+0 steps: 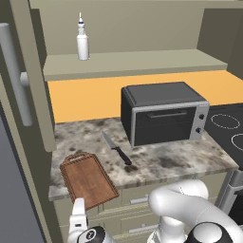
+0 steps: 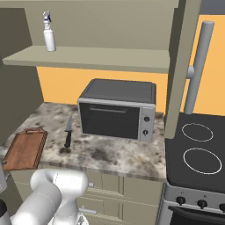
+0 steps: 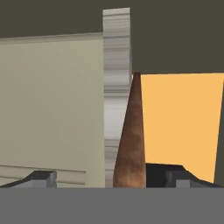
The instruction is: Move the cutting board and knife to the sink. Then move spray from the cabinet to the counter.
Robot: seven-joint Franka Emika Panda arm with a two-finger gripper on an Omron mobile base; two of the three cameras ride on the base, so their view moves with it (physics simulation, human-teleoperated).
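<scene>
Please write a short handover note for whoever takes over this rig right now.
Tool: open, holding nothing, low at the counter's front edge, lined up edge-on with the cutting board.
Cutting board: on the counter, at its front left corner, overhanging slightly.
Knife: on the counter between the board and the toaster oven.
Spray: upright on the cabinet shelf, door open.
Done: nothing moved yet.
Left: board and knife to the sink, then spray down to the counter.
</scene>
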